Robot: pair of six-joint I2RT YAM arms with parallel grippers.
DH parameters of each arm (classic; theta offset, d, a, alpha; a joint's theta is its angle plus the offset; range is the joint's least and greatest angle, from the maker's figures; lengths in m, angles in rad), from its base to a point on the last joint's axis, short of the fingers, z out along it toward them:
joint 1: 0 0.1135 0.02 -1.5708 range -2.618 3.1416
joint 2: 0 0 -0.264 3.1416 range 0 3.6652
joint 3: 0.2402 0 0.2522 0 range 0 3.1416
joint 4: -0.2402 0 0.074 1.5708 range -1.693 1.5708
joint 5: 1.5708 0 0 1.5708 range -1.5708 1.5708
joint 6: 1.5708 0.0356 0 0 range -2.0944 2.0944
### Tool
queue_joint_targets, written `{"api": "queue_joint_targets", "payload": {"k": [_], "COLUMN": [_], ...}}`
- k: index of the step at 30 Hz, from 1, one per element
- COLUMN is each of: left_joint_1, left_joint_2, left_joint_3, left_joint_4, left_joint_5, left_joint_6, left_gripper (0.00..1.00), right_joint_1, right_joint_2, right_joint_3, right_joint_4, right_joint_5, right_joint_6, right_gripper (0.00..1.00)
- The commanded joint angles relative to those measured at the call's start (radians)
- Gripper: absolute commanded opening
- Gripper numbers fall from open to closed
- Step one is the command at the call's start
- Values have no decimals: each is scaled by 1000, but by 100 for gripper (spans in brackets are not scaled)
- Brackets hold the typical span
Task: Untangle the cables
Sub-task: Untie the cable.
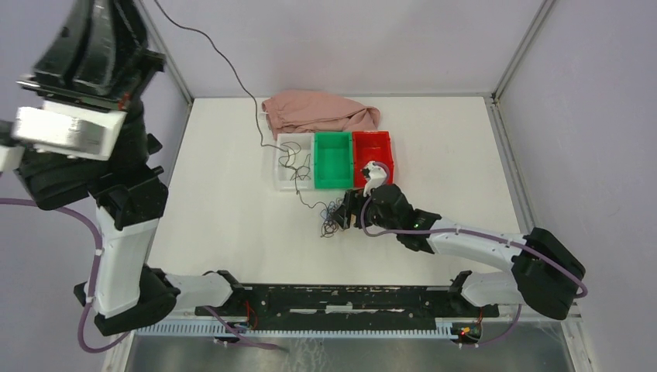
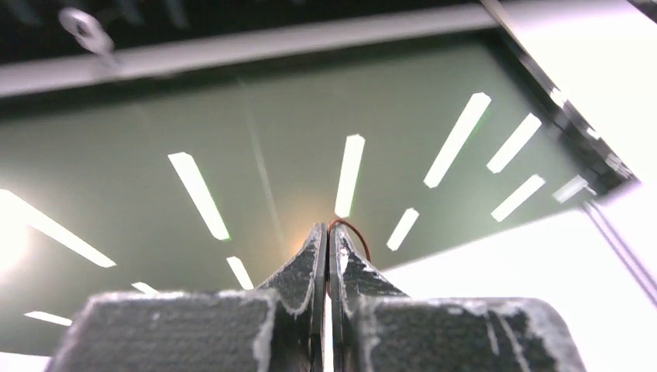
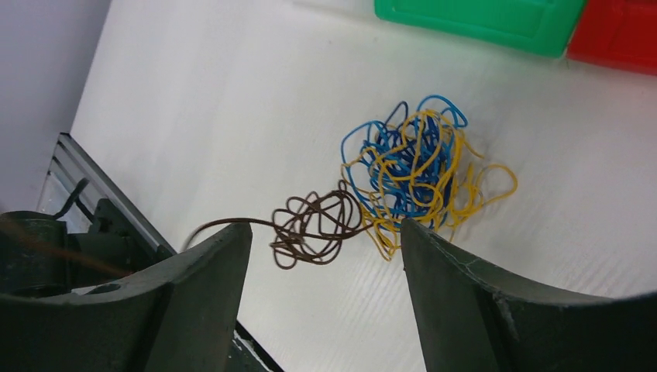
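**Snag risk along the brown strand**

Frankly, the danger sits in the line between my two hands. My left gripper [image 2: 328,232] is raised high with its fingers pressed together, pinching a brown cable [image 2: 360,235] at the tips. That strand runs down from it, across the clear bin [image 1: 304,147], to the cables [image 3: 411,167]. They lie on the table just ahead of and below my right gripper [image 3: 325,232], whose fingers are spread wide with nothing between them. The brown coil lies nearest my right fingertips. The blue and yellow-orange knot sits just beyond it, touching it.

If my left hand pulls upward, I judge the whole bundle could slide instead of letting go, or the strand could catch the bin's rim and drag it. Closing my right fingers over mixed colours could cinch the knot. The thin wire might also slip out of my left pinch.

The table [image 1: 225,178] is white and smooth, so it likely gives the bundle little grip. Beyond my right hand stand a green bin [image 1: 333,159] and a red bin [image 1: 372,146], with a pink cloth [image 1: 318,112] farther off. Pale walls and metal frame posts close the cell.
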Motion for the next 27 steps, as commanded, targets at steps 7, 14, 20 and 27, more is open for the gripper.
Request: {"api": "queue_joint_targets", "payload": {"k": [7, 14, 20, 27], "left_joint_1": [-4, -4, -4, -4], "left_joint_2": [-174, -188, -210, -227], "left_joint_3": [-407, -448, -487, -508], "left_joint_4": [-279, -291, -290, -305], "left_joint_5": [-25, -44, -74, -97], "left_joint_6": [-189, -140, -90, -55], "left_gripper": [3, 3, 3, 3], "right_joint_1": [21, 21, 21, 20], "right_joint_2": [-79, 82, 175, 135], "right_joint_3": [197, 312, 309, 272], "right_joint_4": [-58, -70, -91, -104], "right_joint_5": [-131, -346, -333, -267], "right_joint_6": [-142, -188, -227, -223], "right_gripper": [74, 70, 68, 65]}}
